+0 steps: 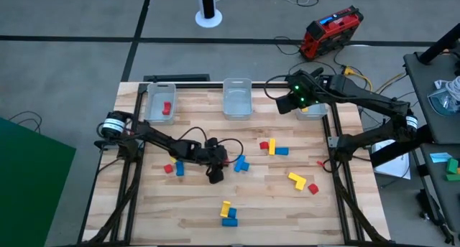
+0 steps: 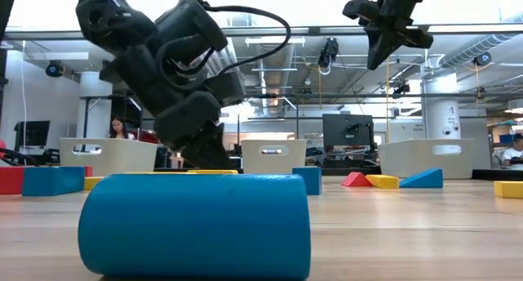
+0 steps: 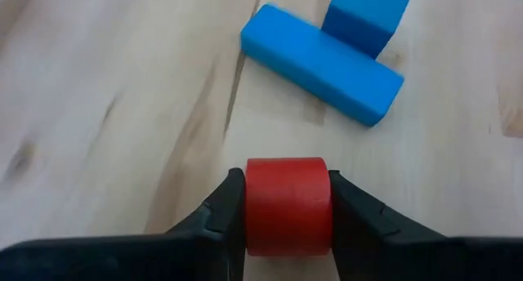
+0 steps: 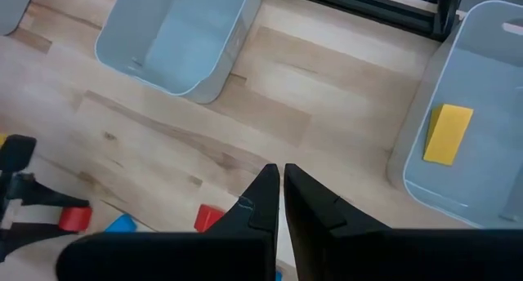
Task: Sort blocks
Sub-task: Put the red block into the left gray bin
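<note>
Sorting barely begun | left gripper (image 3: 288, 211) clamped on red block (image 3: 287, 201) mid-table | right gripper (image 4: 280, 191) closed, empty, near yellow's bin (image 1: 325, 112) | one red, one yellow binned; most blocks (image 1: 277, 148) loose

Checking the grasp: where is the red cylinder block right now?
The red cylinder block is clamped in the left gripper, mid-table beside two blue blocks.

Left end effector (image 3: 288, 207) low, clamped; right end effector (image 4: 280, 191) raised, closed
</note>
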### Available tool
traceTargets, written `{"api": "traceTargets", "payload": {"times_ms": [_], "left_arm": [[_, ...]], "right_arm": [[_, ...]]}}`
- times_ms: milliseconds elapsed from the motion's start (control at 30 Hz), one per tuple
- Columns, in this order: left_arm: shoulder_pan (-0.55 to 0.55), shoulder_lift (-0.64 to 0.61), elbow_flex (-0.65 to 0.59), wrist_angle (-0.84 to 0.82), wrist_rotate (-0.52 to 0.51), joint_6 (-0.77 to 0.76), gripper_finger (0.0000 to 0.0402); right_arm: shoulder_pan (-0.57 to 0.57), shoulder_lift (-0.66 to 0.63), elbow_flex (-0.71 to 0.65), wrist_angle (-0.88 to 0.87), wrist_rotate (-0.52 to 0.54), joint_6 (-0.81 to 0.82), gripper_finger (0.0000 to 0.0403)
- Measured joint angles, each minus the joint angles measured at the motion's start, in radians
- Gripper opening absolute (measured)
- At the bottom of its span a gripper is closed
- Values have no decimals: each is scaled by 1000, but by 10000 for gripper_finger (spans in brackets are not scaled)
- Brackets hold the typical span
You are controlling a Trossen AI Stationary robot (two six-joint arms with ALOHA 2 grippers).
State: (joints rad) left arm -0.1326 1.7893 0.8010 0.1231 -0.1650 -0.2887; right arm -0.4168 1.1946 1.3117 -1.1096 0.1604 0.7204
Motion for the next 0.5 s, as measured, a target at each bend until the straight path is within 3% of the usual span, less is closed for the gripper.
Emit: {"api": "traceTargets", "payload": {"times_ms": [333,500], "left_arm": [[115,-308,0,-259,-11,-171,104],[242,-492,0,-430,-126,-252,104]], "right_arm": [[-1,0,-3,10,8,-6,13],[-1,0,-4,54,25,-7,13]]}}
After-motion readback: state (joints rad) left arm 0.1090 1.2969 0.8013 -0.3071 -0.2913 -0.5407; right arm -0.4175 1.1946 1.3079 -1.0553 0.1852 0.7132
